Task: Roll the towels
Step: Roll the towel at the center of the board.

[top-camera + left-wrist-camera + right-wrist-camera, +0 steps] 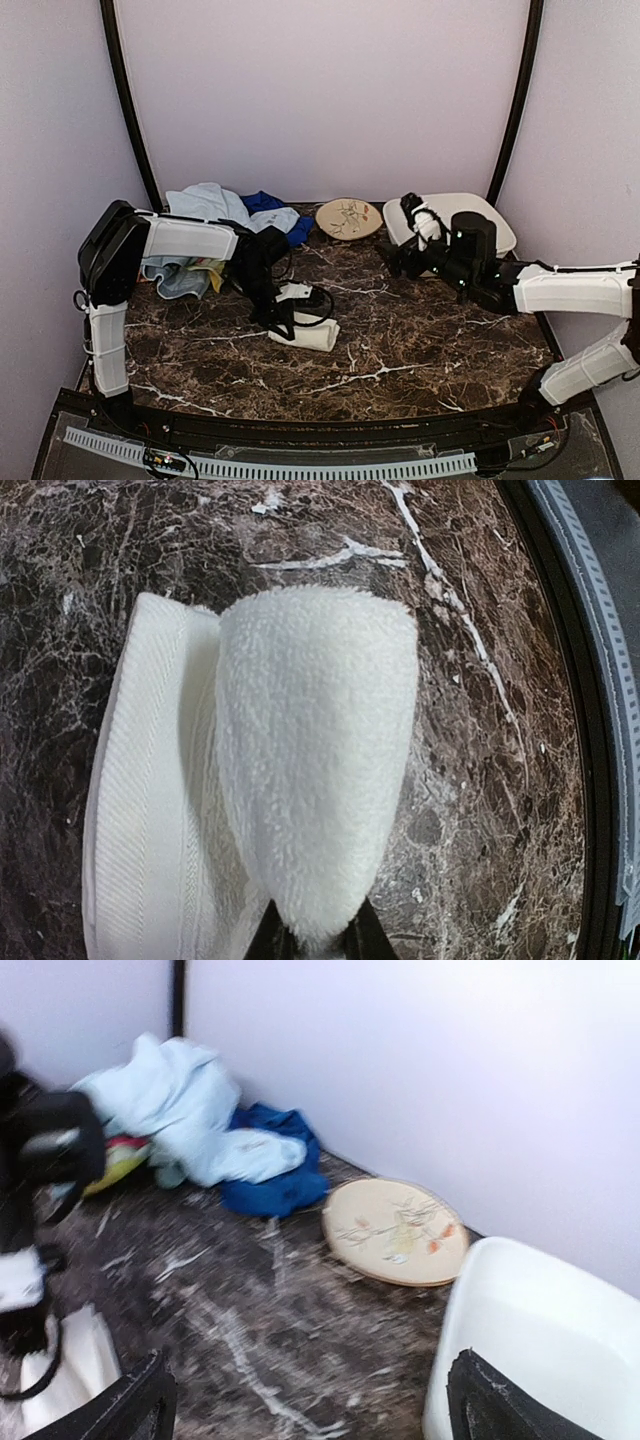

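left wrist: left gripper (320,944) pinches end of part-rolled cream towel (310,760), flat tail beside roll | top: same towel mid-desk, gripper covers part | right wrist (blurry): right gripper (310,1410) spread, empty; towel heap (190,1110) far-left corner; plate (395,1230) far edge; tub (530,1330) far-right

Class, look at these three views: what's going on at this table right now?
The left arm has its jaws pinched on a flap of a cream-white terry towel, partly rolled on the dark marble-patterned table. The right arm hovers near the white plastic tub, jaws open and empty. A light blue towel, a royal blue towel and a yellowish cloth lie crumpled and unrolled at the back left, near a round beige patterned plate.
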`<move>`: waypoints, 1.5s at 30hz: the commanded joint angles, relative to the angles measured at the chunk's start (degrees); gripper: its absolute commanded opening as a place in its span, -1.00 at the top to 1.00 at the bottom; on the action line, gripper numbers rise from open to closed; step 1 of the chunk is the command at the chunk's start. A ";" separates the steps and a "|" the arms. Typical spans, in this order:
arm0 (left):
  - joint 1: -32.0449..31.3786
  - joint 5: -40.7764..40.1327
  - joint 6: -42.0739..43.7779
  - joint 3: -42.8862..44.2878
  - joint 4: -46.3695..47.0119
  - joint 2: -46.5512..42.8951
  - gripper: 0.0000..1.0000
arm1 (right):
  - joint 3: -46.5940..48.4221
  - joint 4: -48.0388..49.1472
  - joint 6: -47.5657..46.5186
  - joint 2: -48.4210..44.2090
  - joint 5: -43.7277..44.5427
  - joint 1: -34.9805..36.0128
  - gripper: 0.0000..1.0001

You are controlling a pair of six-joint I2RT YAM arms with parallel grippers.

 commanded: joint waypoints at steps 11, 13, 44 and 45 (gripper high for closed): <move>1.37 2.20 -3.42 10.43 -17.84 13.92 1.00 | -13.64 2.55 -33.31 -3.35 9.52 31.64 -0.38; 1.50 2.40 -3.80 11.80 -19.68 15.46 1.00 | -10.90 2.71 -35.92 1.03 7.86 32.64 -0.35; 8.60 9.46 -9.20 1.89 -7.78 6.72 -0.47 | 15.77 -12.08 -32.25 37.99 -4.65 24.27 0.55; 9.86 10.81 -10.32 0.11 -5.64 5.19 -0.51 | 16.27 -12.90 -31.37 38.10 -5.04 23.87 0.59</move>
